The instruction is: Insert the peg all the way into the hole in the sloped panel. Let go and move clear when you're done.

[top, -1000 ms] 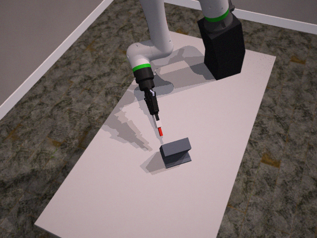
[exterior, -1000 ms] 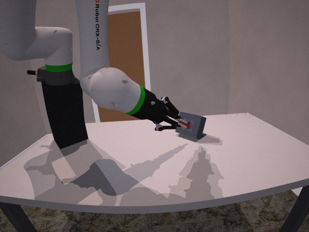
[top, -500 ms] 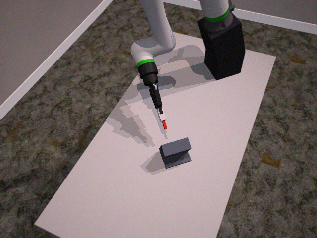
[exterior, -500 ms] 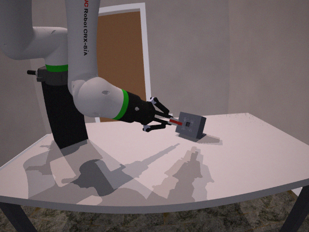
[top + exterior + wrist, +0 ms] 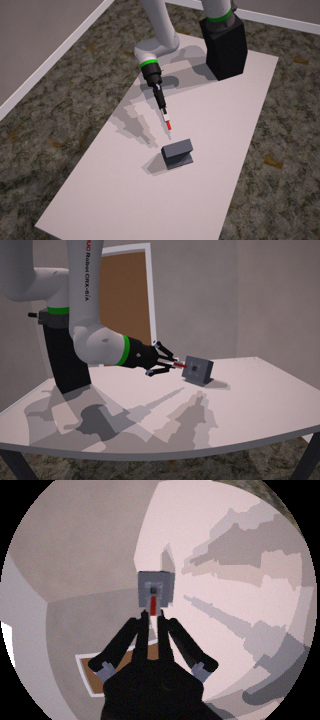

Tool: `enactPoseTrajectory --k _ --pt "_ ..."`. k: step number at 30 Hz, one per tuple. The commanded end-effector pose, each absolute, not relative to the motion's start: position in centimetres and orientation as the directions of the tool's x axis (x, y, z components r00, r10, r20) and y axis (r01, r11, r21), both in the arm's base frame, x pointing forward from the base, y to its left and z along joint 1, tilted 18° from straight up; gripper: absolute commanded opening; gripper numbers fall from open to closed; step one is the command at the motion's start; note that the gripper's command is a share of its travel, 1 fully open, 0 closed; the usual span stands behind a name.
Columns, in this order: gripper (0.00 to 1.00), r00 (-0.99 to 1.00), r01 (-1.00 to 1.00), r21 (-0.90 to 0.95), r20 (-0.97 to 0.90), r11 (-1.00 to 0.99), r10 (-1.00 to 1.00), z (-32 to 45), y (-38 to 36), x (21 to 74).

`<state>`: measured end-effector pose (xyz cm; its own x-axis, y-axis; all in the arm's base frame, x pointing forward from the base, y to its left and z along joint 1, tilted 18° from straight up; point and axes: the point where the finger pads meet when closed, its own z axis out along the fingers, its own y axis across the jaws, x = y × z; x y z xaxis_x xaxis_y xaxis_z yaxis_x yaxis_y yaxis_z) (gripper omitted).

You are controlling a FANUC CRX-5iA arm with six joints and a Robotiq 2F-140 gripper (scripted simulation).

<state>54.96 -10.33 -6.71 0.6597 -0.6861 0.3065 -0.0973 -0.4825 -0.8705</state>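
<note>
The grey sloped panel (image 5: 177, 153) stands on the white table, with a small dark square hole (image 5: 194, 368) in its slanted face. My gripper (image 5: 165, 113) is shut on the peg (image 5: 168, 121), a thin white bar with a red tip. The peg is held above the table, tilted down toward the panel. In the exterior view the red tip of the peg (image 5: 180, 365) ends just left of the panel's face, short of the hole. In the wrist view the peg (image 5: 152, 604) points at the panel (image 5: 155, 588) straight ahead of my gripper (image 5: 153, 605).
The robot's black base (image 5: 224, 49) stands at the far end of the table. A brown door (image 5: 125, 296) with a white frame is behind the table.
</note>
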Motion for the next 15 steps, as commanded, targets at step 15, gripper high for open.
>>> enactPoseTrajectory --k 15 --pt "0.00 0.660 -0.097 -0.870 0.307 -0.483 -0.686 -8.0 -8.4 57.6"
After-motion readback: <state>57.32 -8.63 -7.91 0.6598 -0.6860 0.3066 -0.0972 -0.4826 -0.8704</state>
